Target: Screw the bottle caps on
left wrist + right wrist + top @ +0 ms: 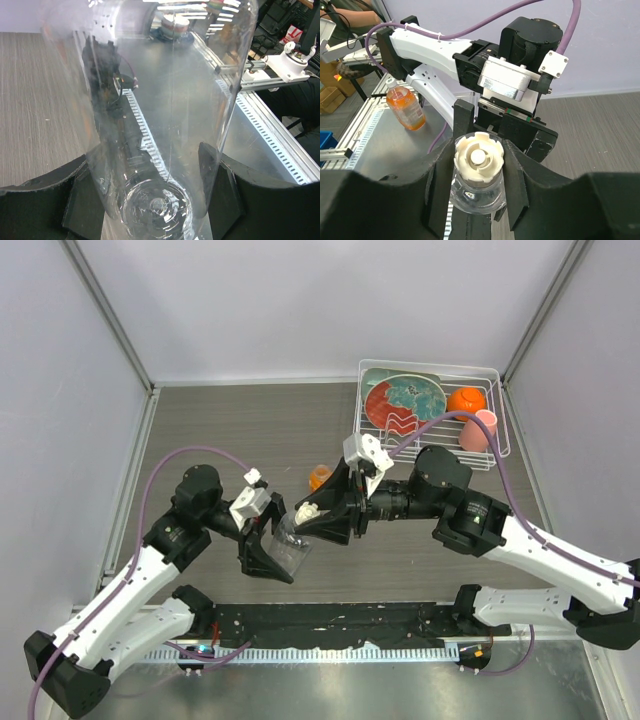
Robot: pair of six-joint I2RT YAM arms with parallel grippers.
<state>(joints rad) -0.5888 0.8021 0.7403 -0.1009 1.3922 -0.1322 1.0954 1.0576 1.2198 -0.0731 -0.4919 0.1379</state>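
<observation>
- Left gripper point(155, 210) is clenched around the clear bottle point(165, 125), which it holds tilted; if this grasp is weak, the bottle may turn together with the cap.
- Right gripper point(477, 175) pinches the cream-white cap point(478, 159) on the bottle's neck (it looks centred); a slanted start could cross the thread.

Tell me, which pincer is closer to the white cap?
Right. The right pincer is clamped around the white cap on top of the clear bottle; the left pincer grips that bottle's body, lower down.
</observation>
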